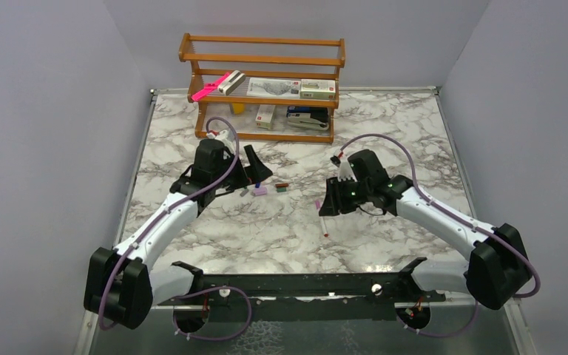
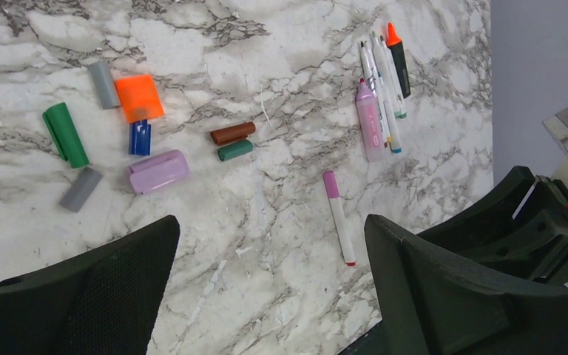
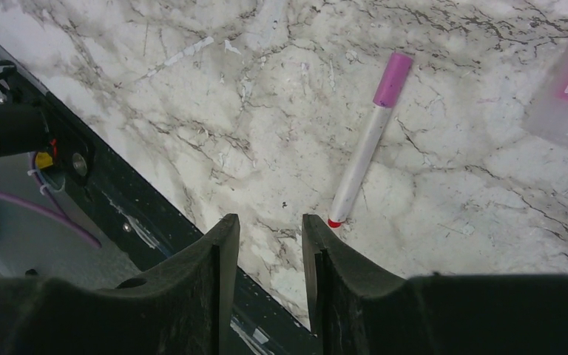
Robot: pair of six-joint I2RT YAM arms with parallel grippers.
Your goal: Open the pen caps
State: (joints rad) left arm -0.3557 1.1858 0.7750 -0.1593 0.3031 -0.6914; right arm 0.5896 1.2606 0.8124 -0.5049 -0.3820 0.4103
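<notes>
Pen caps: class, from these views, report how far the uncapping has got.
Done: several loose caps lie scattered, and a bundle of apparently uncapped pens lies apart. In hand: nothing; left hand and right hand are both open, empty. Left: one white marker with its purple cap on, just ahead of the right hand.

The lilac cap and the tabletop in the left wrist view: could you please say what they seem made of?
The lilac cap looks like plastic, smooth with a soft sheen. The tabletop shows grey veins on white, a marble look; real stone or laminate, I cannot tell.
</notes>
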